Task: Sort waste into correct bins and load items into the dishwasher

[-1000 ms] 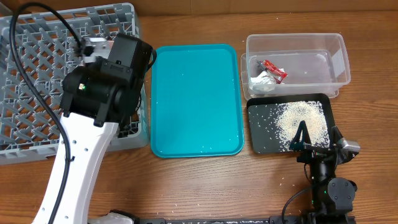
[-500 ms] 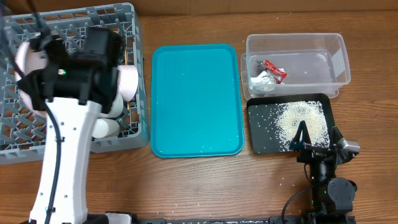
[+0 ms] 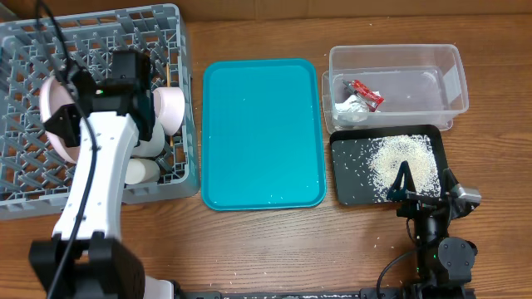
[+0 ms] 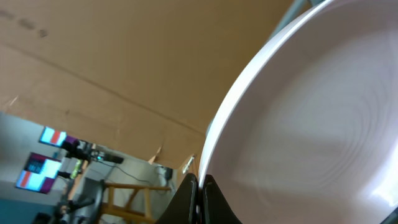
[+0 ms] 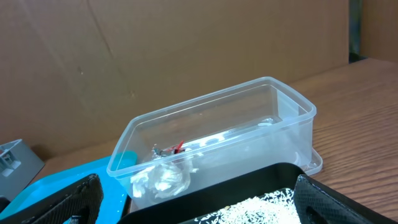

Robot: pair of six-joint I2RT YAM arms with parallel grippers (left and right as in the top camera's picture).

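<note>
Faint marks on the cardboard wall (image 4: 93,74) behind the rig are too blurred to read, and the red snack wrapper (image 3: 366,91) shows no print that can be made out. The large pale plate (image 4: 311,124) is smooth and glossy with a thin raised rim. It stands on edge inside the grey dish rack (image 3: 25,174), near the rack's left half, and the left hand (image 4: 199,186) is clenched on its rim, dark fingers pinching the edge from both sides. The white left arm crosses the rack and hides much of what sits under it. Just right of the arm, a small pale bowl (image 3: 170,108) stands tilted against the rack's side, with a white cup (image 3: 141,170) lying below it. The teal tray (image 3: 262,133) lies between the rack and the bins. The wrapper and a crumpled paper scrap (image 3: 351,106) lie in the left end of the clear tub (image 3: 449,75). Rice grains (image 3: 399,158) are heaped in the black tray (image 3: 345,187), which touches the tub's near side. A few more grains are scattered on the black tray's bare left part. The right hand (image 5: 196,205) hangs released, fingers spread wide, at the black tray's near edge.
</note>
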